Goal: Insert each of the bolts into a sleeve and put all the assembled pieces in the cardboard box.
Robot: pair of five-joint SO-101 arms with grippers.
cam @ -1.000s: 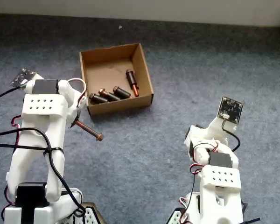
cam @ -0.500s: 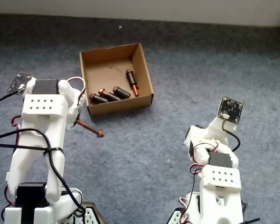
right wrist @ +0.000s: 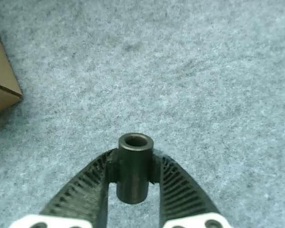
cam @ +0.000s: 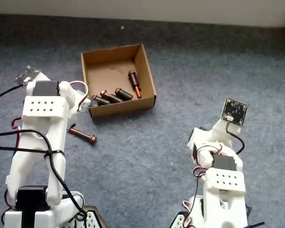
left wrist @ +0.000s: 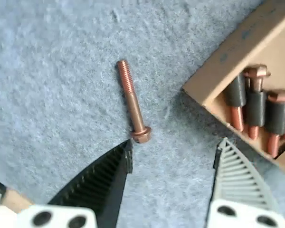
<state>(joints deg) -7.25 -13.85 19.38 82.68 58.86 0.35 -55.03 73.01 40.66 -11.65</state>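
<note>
A bare copper bolt (cam: 82, 135) lies flat on the grey carpet just in front of the cardboard box (cam: 148, 76). In the left wrist view the bolt (left wrist: 131, 102) rests with its head near one fingertip of my left gripper (left wrist: 175, 142), which hangs open above it and touches nothing. Several bolts in black sleeves (cam: 111, 97) lie inside the box, and the left wrist view shows them (left wrist: 256, 100) beside the box corner (left wrist: 206, 88). My right gripper (right wrist: 134, 159) is shut on a black sleeve (right wrist: 134, 171) held upright, bore open, above bare carpet.
The left arm (cam: 43, 111) stands beside the box's left wall. The right arm (cam: 222, 175) is at the lower right, well away from the box. A box corner (right wrist: 2, 90) shows at the edge of the right wrist view. Open carpet lies between the arms.
My left gripper has opened and let go of the bolt. The bolt, held tilted above the carpet before, now lies flat on it. The right arm has not moved.
</note>
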